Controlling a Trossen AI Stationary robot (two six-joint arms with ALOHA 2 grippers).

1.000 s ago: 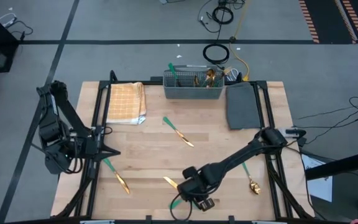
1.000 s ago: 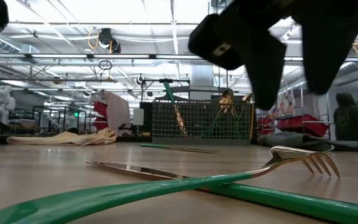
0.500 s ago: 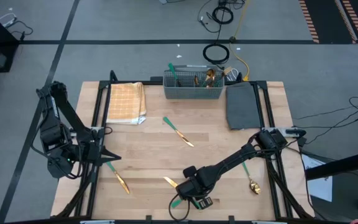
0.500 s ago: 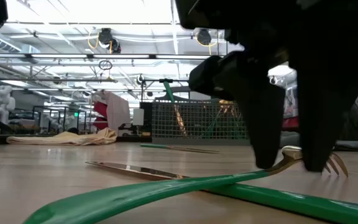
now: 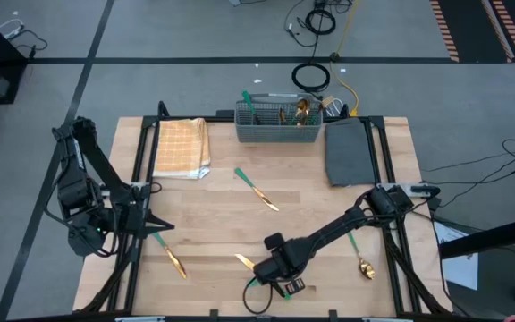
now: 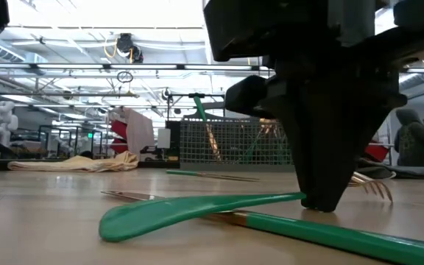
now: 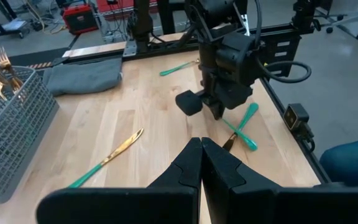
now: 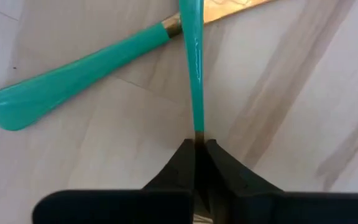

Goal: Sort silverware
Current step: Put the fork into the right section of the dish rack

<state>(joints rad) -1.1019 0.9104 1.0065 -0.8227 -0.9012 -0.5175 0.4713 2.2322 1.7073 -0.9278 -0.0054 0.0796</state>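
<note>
Your right claw was clamped on the fork at the tabletop's near edge, crossed over a knife. Your left claw waited shut, empty, at the left edge.

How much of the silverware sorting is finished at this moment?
Done: several pieces stand in the grey basket. In hand: the right tool is shut on a fork that crosses a knife. Left: that knife, two more knives and a spoon. The left tool waits shut.
</note>
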